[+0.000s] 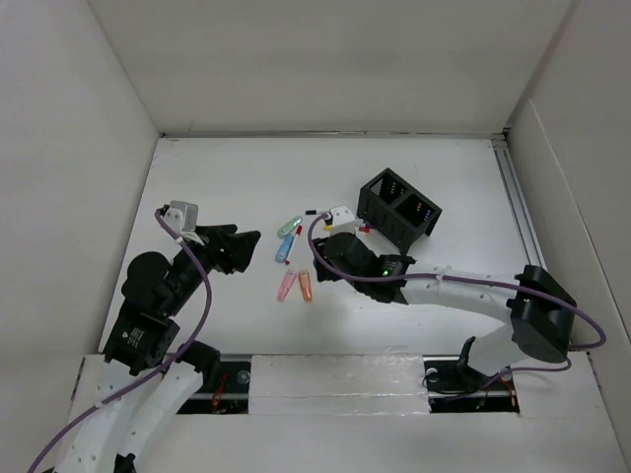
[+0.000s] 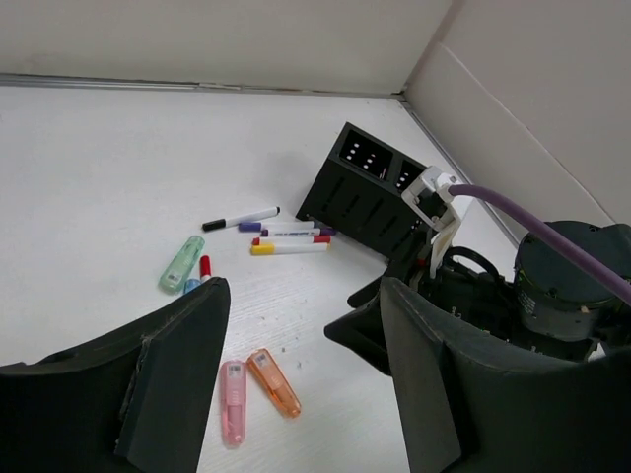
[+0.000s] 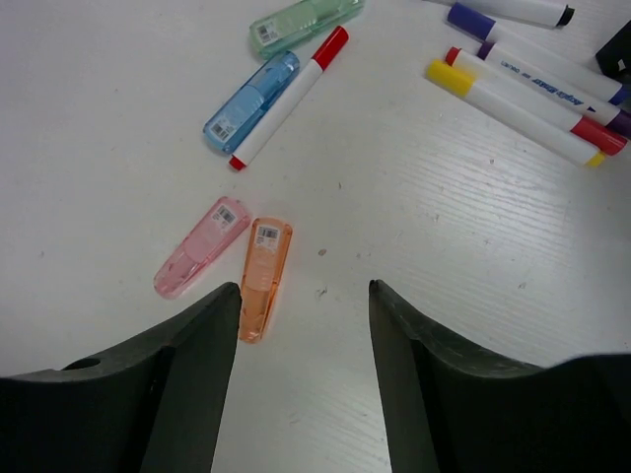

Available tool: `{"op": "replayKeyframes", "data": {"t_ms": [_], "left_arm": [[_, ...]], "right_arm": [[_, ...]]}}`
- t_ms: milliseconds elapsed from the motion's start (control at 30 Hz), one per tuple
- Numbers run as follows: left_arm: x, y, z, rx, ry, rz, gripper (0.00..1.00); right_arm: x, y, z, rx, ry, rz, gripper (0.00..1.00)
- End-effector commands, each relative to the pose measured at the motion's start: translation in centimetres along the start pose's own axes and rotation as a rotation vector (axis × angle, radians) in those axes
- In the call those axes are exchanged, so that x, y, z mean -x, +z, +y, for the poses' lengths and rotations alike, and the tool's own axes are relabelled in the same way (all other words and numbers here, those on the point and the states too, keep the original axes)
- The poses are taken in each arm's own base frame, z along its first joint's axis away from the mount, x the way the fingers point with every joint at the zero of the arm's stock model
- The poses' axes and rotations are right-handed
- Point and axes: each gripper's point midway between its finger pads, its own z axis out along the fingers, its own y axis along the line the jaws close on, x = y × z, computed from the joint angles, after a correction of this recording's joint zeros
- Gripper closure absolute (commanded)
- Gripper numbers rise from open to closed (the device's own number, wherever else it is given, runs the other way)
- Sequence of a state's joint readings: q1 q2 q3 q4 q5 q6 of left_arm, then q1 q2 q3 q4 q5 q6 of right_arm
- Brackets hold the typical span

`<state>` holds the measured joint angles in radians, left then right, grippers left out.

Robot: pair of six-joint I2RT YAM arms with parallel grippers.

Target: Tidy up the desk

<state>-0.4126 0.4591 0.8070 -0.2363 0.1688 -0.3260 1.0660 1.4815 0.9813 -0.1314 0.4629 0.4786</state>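
Note:
The desk is a white tabletop with white walls around it. A pink case and an orange case lie side by side at its middle. My right gripper is open and empty just right of them; in the right wrist view the orange case lies by the left fingertip. My left gripper is open and empty to their left and above the desk; it also shows in the left wrist view. A black mesh organizer stands at the back right.
A green case, a blue case and a red-capped marker lie behind the pink case. A yellow-capped marker, purple-capped markers and a black-capped marker lie to the left of the organizer.

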Motion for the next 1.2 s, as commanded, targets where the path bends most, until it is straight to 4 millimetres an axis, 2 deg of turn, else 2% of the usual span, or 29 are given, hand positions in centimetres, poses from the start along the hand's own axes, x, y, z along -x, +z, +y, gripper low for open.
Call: {"op": "replayKeyframes", "data": {"t_ms": [0, 33, 100, 133, 167, 267, 333, 367, 400, 467, 500, 533, 567, 667, 867, 1167], "left_arm": [[0.7, -0.2, -0.2, -0.009, 0.014, -0.034, 0.41], [0.7, -0.2, -0.1, -0.003, 0.014, -0.037, 0.4], [0.8, -0.4, -0.4, -0.02, 0.018, -0.045, 0.4], [0.8, -0.4, -0.4, -0.02, 0.018, -0.045, 0.4], [0.8, -0.4, -0.5, -0.027, 0.019, -0.047, 0.42], [1.0, -0.5, -0.5, -0.025, 0.018, -0.056, 0.53], [1.0, -0.5, -0.4, -0.02, 0.015, -0.058, 0.65], [1.0, -0.5, -0.3, -0.016, 0.013, -0.06, 0.81], [1.0, -0.5, -0.2, -0.013, 0.011, -0.059, 0.89], [1.0, -0.5, -0.2, -0.01, 0.009, -0.061, 0.93], [1.0, -0.4, -0.1, -0.005, 0.009, -0.06, 0.91], [0.9, -0.4, -0.1, -0.004, 0.007, -0.058, 0.88], [0.9, -0.4, -0.1, -0.004, 0.007, -0.058, 0.79], [0.8, -0.3, 0.0, 0.0, 0.003, -0.053, 0.61], [0.6, -0.1, 0.1, 0.0, 0.002, -0.043, 0.6], [0.7, -0.2, 0.2, 0.008, 0.001, -0.048, 0.59]], "right_arm": [[1.4, -0.2, 0.6, -0.014, 0.03, -0.033, 0.4], [1.2, -0.1, 0.7, -0.005, 0.034, -0.026, 0.41], [0.0, -0.2, 2.0, 0.041, 0.047, -0.003, 0.94], [-0.1, -0.2, 2.0, 0.047, 0.049, -0.005, 0.94], [-0.2, -0.1, 2.1, 0.05, 0.056, -0.008, 1.0], [-0.7, 0.1, 2.5, 0.055, 0.063, -0.008, 1.0], [-1.8, 0.5, 2.4, 0.034, 0.048, 0.015, 0.81], [-1.8, 0.7, 2.3, 0.025, 0.043, 0.018, 0.7], [-2.7, 1.1, 2.3, 0.018, 0.026, 0.04, 0.58], [-3.9, 1.3, 2.9, 0.029, -0.007, 0.072, 0.51], [-3.9, 1.5, 3.0, 0.025, -0.009, 0.073, 0.46], [-4.8, 1.9, 3.2, 0.02, -0.023, 0.091, 0.44], [-4.8, 2.1, 3.1, 0.005, -0.026, 0.086, 0.42], [-5.5, 3.1, 3.1, -0.013, -0.036, 0.103, 0.42], [-6.7, 4.8, 3.5, -0.036, -0.051, 0.131, 0.43], [-5.9, 4.8, 4.3, -0.004, -0.024, 0.102, 0.43]]}}
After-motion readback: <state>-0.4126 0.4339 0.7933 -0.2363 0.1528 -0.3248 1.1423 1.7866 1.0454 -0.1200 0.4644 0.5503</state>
